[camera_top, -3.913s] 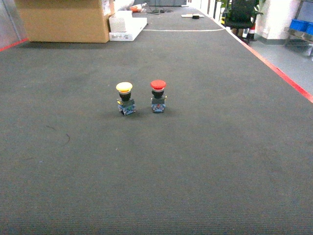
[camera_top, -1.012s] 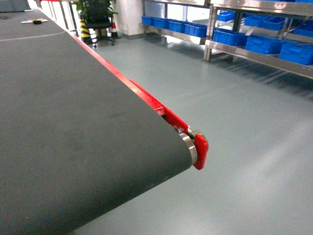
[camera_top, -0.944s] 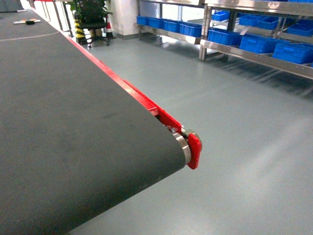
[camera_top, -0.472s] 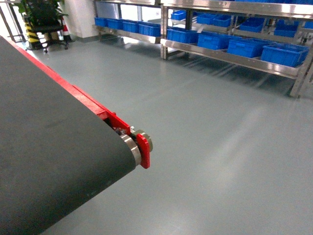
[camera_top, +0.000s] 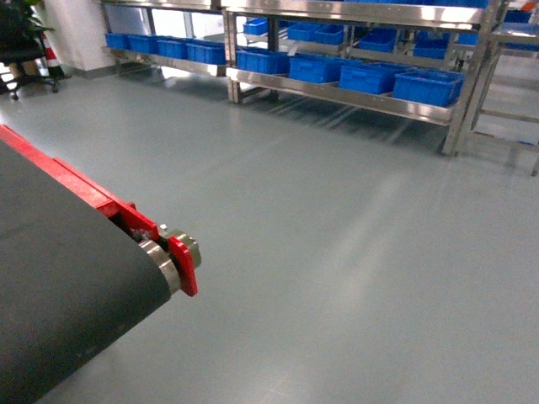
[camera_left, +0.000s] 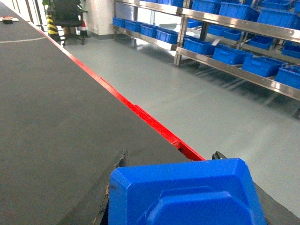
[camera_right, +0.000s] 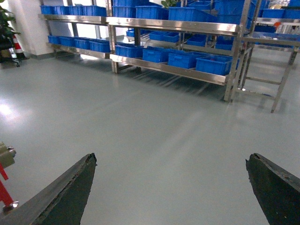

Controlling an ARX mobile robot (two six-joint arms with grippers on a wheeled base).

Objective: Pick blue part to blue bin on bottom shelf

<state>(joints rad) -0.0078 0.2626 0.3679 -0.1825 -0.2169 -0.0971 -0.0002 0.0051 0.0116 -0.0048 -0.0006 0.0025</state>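
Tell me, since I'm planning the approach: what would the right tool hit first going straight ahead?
Nothing close: bare floor lies ahead. Beyond it, probably the blue bins on the bottom shelf; depth unclear.

Warehouse or factory floor, industrial. Landmark: dark conveyor belt (camera_top: 59, 278) with red side rail (camera_top: 93, 195) and bare end roller (camera_top: 160, 263). Beyond the belt's end, open smooth grey floor (camera_top: 337, 252); across that floor from the belt, stainless-steel racks (camera_top: 337, 91) carrying rows of blue bins (camera_top: 370, 77). Past the belt's far side, black office chair (camera_left: 66, 18) beside a striped post (camera_left: 50, 27)
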